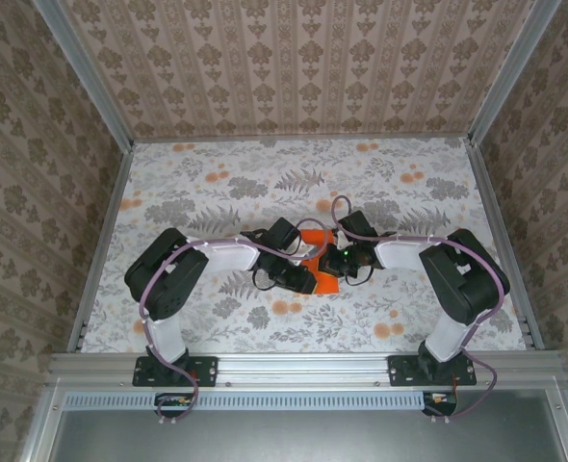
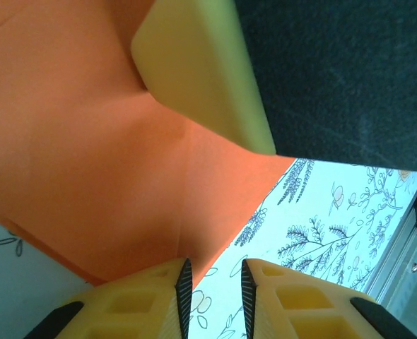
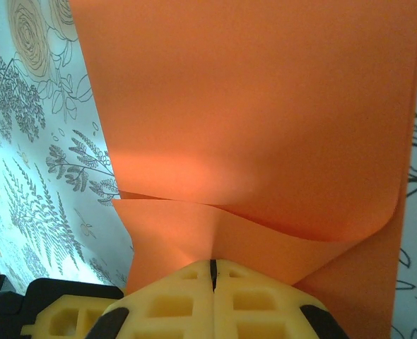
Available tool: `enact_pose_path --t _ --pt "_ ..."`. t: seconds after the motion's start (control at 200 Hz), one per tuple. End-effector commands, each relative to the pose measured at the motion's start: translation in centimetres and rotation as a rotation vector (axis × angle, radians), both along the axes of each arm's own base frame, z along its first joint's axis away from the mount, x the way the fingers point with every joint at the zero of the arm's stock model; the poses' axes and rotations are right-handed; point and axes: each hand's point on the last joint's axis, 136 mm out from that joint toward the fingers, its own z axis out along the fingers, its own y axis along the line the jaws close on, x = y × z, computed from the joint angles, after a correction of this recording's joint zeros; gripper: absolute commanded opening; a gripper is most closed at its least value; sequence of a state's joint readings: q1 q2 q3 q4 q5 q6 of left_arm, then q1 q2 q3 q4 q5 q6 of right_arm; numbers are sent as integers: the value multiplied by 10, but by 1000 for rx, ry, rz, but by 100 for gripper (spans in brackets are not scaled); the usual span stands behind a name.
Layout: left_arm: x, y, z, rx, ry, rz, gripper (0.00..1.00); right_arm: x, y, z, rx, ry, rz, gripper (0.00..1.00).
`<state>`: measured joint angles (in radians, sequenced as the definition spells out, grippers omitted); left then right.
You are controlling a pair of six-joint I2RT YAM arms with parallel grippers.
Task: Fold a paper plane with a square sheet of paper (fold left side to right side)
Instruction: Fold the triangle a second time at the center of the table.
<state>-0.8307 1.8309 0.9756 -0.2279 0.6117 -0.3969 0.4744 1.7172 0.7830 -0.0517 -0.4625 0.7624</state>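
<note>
The jaws of the right gripper (image 3: 213, 267) are pressed together, apparently nipping a bent-over layer of the square sheet of paper (image 3: 265, 106). The sheet lies in the middle of the table (image 1: 217, 183), between the two arms. The left gripper (image 2: 215, 282) has its jaws slightly parted just beside the sheet's edge, with nothing between them. To fold well, the held layer should travel across low and evenly until the edges meet, with the left gripper pinning the lower layer against sliding before the crease is pressed flat.
</note>
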Motion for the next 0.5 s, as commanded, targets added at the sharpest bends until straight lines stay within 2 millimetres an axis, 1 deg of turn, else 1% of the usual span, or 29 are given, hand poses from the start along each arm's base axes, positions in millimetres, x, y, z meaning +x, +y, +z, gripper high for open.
enact_pose_path --t 0.0,0.14,0.21,0.25,0.37,0.495 --pt "1 6 -2 35 -25 -3 28 -24 -22 -31 -127 112 -11 2" --pt "-1 11 -7 47 -17 3 27 -25 -22 -31 -128 112 -7 2" --pt "-3 13 -10 48 -6 9 25 -23 -20 -28 -113 94 -1 1" --pt "-4 13 -11 39 0 12 23 -20 -17 -23 -91 70 3 0" --pt "-6 15 -15 16 21 26 18 -9 -6 2 -21 -22 23 0" --pt "-5 15 -15 -5 32 32 15 -7 -2 22 12 -83 53 0"
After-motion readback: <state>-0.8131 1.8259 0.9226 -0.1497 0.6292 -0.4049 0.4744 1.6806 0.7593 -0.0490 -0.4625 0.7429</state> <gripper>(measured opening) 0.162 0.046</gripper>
